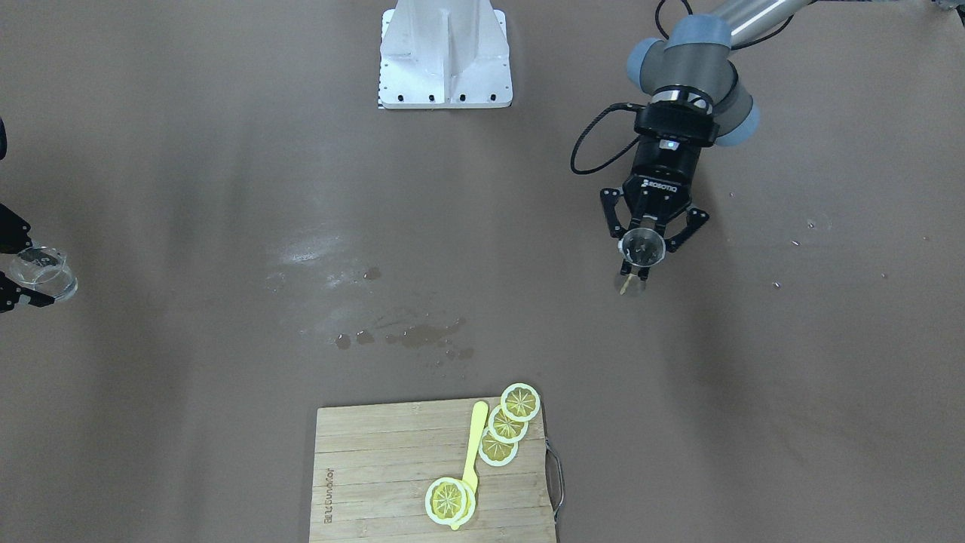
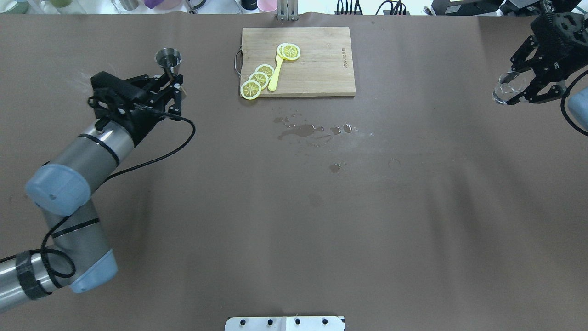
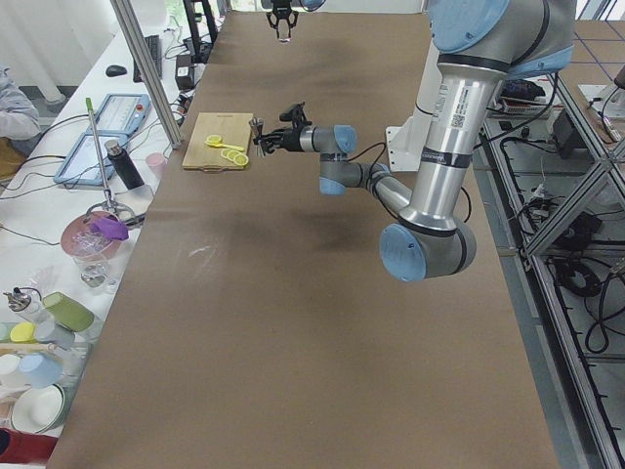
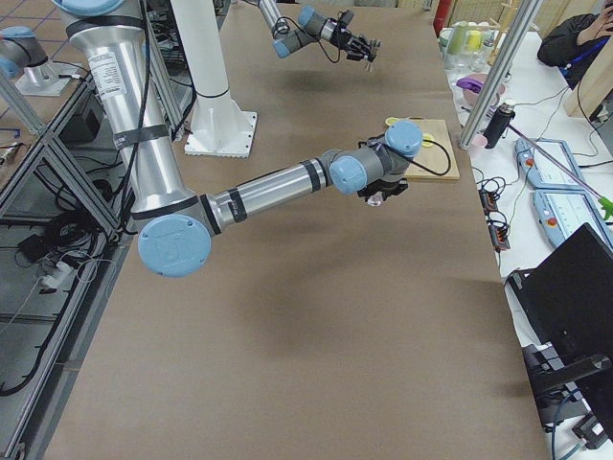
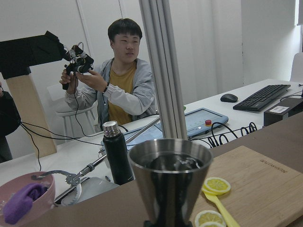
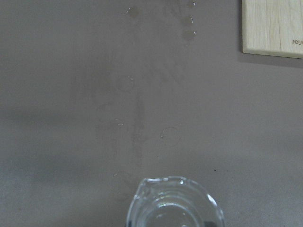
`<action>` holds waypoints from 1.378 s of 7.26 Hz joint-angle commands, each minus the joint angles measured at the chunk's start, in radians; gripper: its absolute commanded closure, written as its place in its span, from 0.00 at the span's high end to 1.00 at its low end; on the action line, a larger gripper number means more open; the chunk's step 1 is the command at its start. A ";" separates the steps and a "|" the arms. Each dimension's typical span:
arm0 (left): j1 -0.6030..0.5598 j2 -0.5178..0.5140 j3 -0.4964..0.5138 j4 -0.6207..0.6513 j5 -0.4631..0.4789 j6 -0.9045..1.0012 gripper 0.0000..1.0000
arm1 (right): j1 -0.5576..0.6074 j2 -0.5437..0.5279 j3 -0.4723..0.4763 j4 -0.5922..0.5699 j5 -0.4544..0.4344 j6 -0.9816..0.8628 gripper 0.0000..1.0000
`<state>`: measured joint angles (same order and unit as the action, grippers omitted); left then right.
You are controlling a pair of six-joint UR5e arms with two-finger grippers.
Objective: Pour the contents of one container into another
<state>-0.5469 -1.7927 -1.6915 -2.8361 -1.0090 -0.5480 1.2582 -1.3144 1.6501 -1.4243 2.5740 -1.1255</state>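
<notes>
A steel jigger point(image 2: 168, 59) with dark liquid in its cup point(image 5: 170, 163) stands upright in my left gripper point(image 2: 177, 88), which is shut on its narrow lower part. In the front-facing view the jigger point(image 1: 641, 246) sits between the black fingers, above and to the right of the cutting board. A clear glass measuring cup point(image 2: 505, 88) is upright in my right gripper point(image 2: 518, 86), which is shut on it at the table's far right edge. The cup's rim and spout point(image 6: 174, 201) fill the bottom of the right wrist view, with the table below.
A wooden cutting board point(image 2: 321, 69) carries several lemon slices point(image 2: 257, 80) and a yellow spoon point(image 2: 275, 73). Water spills point(image 2: 303, 131) lie in the table's middle. The white robot base point(image 1: 445, 56) is at the table's near side. A person point(image 5: 120, 80) sits beyond the table.
</notes>
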 commanded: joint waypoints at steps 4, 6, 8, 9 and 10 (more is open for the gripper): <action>0.082 0.263 0.099 -0.399 0.206 -0.076 0.00 | 0.003 -0.114 -0.177 0.437 0.049 0.010 0.00; 0.125 0.344 0.101 -0.407 0.268 -0.122 0.00 | 0.003 -0.132 -0.307 0.668 0.060 0.055 0.00; 0.157 0.349 0.101 -0.390 0.326 -0.212 0.00 | 0.000 -0.120 -0.375 0.790 0.061 0.139 0.00; 0.179 0.361 0.093 -0.364 0.361 -0.219 0.00 | -0.003 -0.090 -0.419 0.818 0.057 0.151 0.00; 0.186 0.365 0.082 -0.323 0.395 -0.225 0.00 | -0.008 -0.027 -0.494 0.844 0.055 0.151 0.00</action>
<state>-0.3772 -1.4356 -1.5986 -3.1997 -0.6570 -0.7568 1.2549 -1.3995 1.2329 -0.6198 2.6319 -0.9856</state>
